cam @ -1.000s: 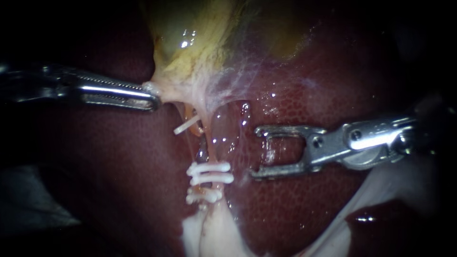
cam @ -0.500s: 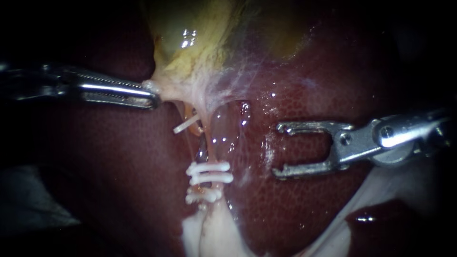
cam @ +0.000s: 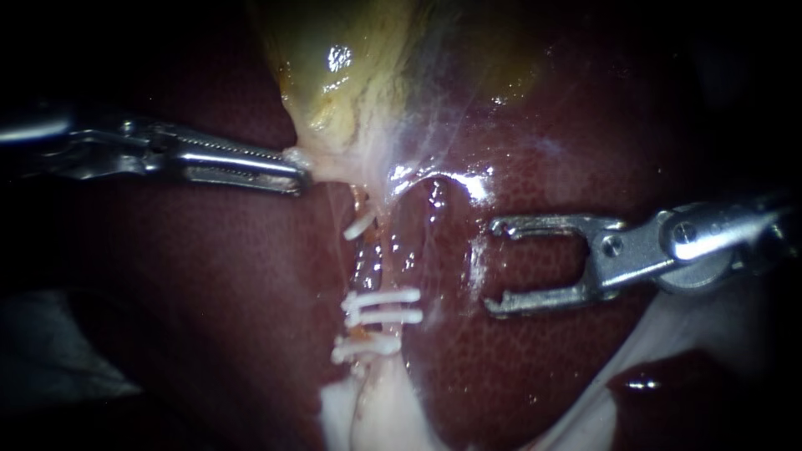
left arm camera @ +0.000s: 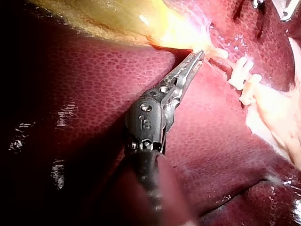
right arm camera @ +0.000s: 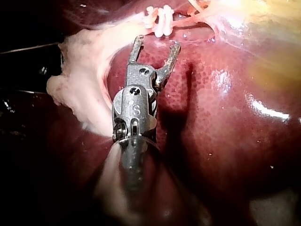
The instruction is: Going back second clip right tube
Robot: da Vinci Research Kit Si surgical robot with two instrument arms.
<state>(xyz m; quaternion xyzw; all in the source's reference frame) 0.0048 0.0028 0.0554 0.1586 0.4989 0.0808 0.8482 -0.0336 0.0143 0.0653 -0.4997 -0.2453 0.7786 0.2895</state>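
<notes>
Right instrument's hand [cam: 495,266] — agape — hangs near clips [cam: 380,307].

Bare liver [cam: 447,280] lies between the right instrument [cam: 497,267] and 3 clips [cam: 380,317].

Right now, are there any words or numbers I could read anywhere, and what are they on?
Left instrument: one tiny stamped mark on its dark joint, the letters IS.
Right instrument: the same kind of tiny mark on its joint.
Liver, gallbladder, white clips: no writing at all.
</notes>
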